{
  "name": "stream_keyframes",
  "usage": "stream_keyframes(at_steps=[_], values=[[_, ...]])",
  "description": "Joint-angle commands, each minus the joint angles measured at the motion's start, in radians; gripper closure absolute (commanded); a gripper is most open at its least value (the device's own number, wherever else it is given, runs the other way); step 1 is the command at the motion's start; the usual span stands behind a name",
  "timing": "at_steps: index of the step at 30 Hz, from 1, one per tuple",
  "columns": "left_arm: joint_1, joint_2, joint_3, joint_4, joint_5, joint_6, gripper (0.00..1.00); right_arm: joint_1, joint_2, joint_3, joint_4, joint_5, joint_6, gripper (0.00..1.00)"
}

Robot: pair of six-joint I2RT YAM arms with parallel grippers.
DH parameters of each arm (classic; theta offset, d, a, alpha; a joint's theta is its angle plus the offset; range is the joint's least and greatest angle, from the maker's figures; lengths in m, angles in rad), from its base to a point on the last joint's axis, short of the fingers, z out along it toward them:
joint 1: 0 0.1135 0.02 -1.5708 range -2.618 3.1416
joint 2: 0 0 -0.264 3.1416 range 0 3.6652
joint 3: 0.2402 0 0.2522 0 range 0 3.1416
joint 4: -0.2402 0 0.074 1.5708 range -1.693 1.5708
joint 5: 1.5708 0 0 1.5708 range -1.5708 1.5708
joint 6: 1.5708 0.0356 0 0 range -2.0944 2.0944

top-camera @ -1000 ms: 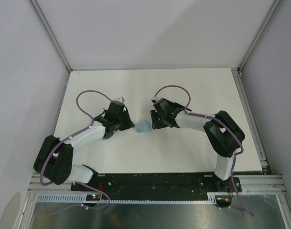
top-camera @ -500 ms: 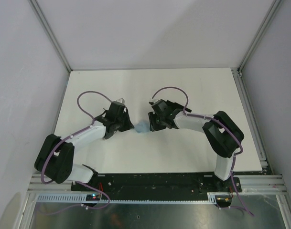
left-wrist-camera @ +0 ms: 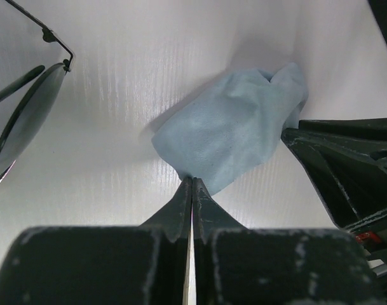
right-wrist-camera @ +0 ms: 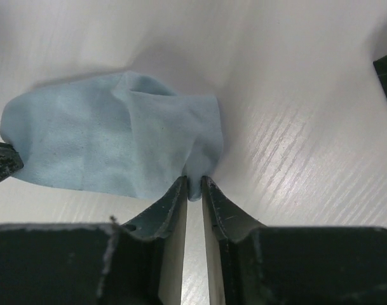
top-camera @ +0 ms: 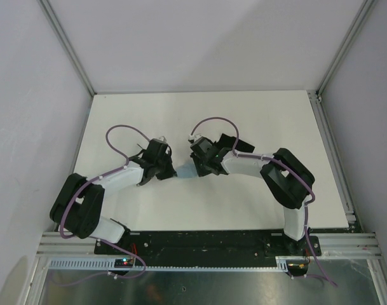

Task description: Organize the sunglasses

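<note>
The left gripper is closed on one corner of the cloth. The right gripper pinches the opposite edge, jaws nearly together. Probable purpose: hold the cloth taut between both jaws for folding. The sunglasses lie ahead and left of the left jaws, apart from the cloth. Open table extends beyond both.

Glossy sunglasses lenses; matt soft cloth; table perhaps plastic.
</note>
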Motion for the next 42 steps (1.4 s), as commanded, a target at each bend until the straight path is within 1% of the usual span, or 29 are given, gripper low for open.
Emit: stream_keyframes(at_steps=[1, 6, 10, 12, 23, 27, 30, 33, 35, 42], values=[[-0.005, 0.002, 0.003, 0.020, -0.021, 0.019, 1.00, 0.003, 0.029, 0.018, -0.051, 0.043, -0.012, 0.81], [-0.004, 0.004, 0.010, 0.020, -0.018, 0.021, 1.00, 0.005, -0.001, 0.019, -0.050, 0.040, -0.011, 0.81], [-0.004, 0.004, 0.018, 0.021, -0.016, 0.025, 1.00, 0.005, -0.023, 0.019, -0.046, 0.032, -0.014, 0.86], [-0.004, 0.005, 0.021, 0.021, -0.015, 0.027, 1.00, 0.005, -0.027, 0.022, -0.046, 0.028, -0.016, 0.86], [-0.004, -0.027, 0.056, 0.018, -0.006, 0.036, 1.00, 0.004, -0.045, 0.047, -0.068, 0.037, -0.020, 0.86], [-0.004, -0.033, 0.074, 0.013, -0.005, 0.043, 1.00, 0.003, -0.055, 0.063, -0.080, 0.041, -0.025, 0.90], [-0.004, -0.029, 0.089, 0.007, -0.005, 0.046, 1.00, 0.001, -0.060, 0.071, -0.088, 0.045, -0.029, 0.89], [-0.004, -0.027, 0.108, -0.003, -0.004, 0.050, 1.00, -0.003, -0.066, 0.077, -0.093, 0.045, -0.029, 0.86], [-0.004, -0.027, 0.122, -0.009, -0.004, 0.053, 1.00, -0.008, -0.071, 0.079, -0.095, 0.040, -0.029, 0.86], [-0.005, -0.022, 0.176, -0.035, -0.014, 0.067, 1.00, -0.042, -0.097, 0.082, -0.094, 0.008, -0.025, 0.97]])
